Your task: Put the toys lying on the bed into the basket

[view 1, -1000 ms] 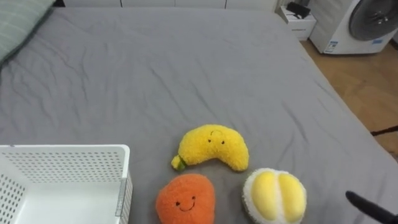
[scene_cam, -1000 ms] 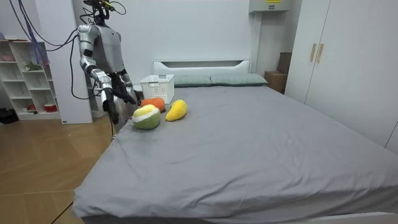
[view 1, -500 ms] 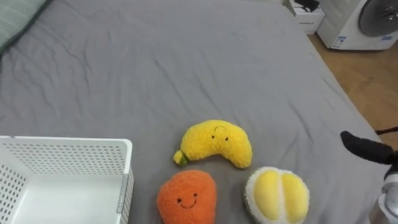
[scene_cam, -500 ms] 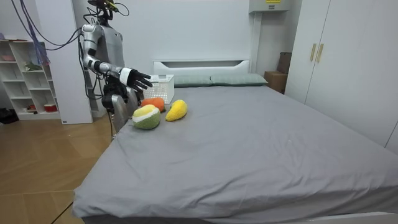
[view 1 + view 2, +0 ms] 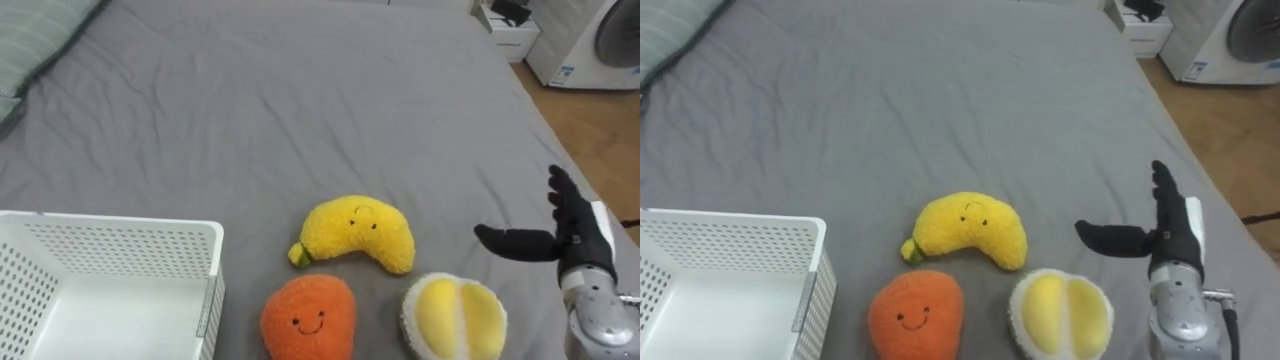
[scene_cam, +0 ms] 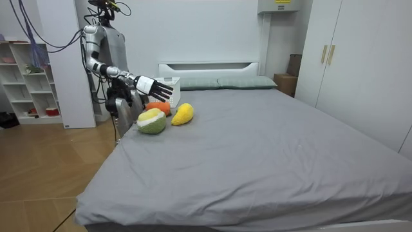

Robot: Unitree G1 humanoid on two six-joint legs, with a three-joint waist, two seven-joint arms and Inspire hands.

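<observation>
The right hand [image 5: 577, 236] is hovering with fingers spread and thumb reaching out, at three o'clock from the banana toy [image 5: 358, 234] — seemingly opening wide for a grab. The banana toy, orange toy [image 5: 308, 318] and pomelo toy [image 5: 455, 317] are lying on the bed [image 5: 300, 100], with the basket [image 5: 120, 238] at nine o'clock. Against half a second ago, the hand is reaching further in.

Right hand [image 5: 578, 238] rises into lower right of eye views, fingers spread straight, thumb pointing toward robot's left. One second ago just dark fingertip at lower right edge; half second ago, thumb alone. Hand now over bed [image 5: 300, 100] near its edge, just right of split yellow plush [image 5: 455, 318], not touching. Room view: right arm goes from hanging low beside bed to stretched forward above toys. Head camera shifts slightly.
</observation>
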